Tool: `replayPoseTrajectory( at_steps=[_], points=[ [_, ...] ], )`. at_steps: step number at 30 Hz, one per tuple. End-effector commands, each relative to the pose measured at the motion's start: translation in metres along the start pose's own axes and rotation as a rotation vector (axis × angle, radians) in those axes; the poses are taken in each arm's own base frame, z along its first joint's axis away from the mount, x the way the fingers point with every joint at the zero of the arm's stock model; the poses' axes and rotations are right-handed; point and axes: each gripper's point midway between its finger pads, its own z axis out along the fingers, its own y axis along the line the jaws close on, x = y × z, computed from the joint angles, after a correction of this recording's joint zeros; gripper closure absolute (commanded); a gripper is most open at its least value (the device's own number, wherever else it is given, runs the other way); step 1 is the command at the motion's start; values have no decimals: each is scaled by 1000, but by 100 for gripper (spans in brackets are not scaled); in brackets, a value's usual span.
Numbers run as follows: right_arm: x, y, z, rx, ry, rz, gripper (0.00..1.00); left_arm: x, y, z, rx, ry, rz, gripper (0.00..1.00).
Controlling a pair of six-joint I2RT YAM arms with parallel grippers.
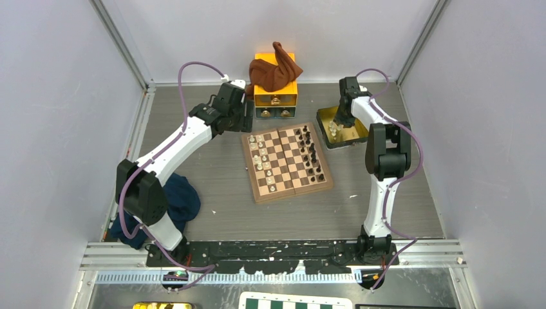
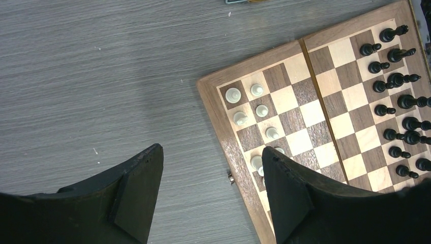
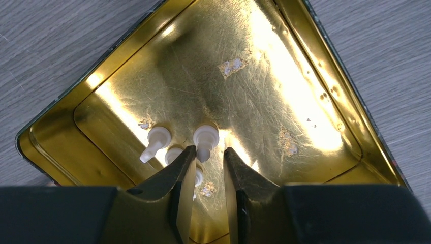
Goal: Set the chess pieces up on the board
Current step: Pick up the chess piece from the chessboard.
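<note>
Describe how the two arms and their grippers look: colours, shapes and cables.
The left arm and right arm have smooth white links joined by bulky black joint housings on black bases. A thin purple cable loops loosely along each arm. The left gripper and right gripper each have two matte black, wedge-shaped fingers tapering to the tip. No markings show.

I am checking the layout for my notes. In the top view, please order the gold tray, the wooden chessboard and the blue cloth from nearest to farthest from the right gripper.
1. Gold tray: under the right gripper, far right.
2. Wooden chessboard: centre, left of the tray.
3. Blue cloth: near left side.
</note>
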Motion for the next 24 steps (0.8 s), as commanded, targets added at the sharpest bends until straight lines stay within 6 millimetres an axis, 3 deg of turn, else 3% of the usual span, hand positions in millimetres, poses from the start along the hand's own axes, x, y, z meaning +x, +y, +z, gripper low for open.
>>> replayPoseTrajectory(
  at_steps=[1,15,21,24],
  points=[
    [-21,9,-5,-31,-56,27,69,-21,2,-15,4,-78,-26,28],
    [-22,11,-1,-35,-54,32,77,-18,3,-11,-3,-67,-20,28],
    [-22,11,1,-37,-51,33,80,-4,-2,8,1,-3,-1,29],
    [-23,11,0,-38,-53,36,80,5,-5,24,3,31,11,34]
  ],
)
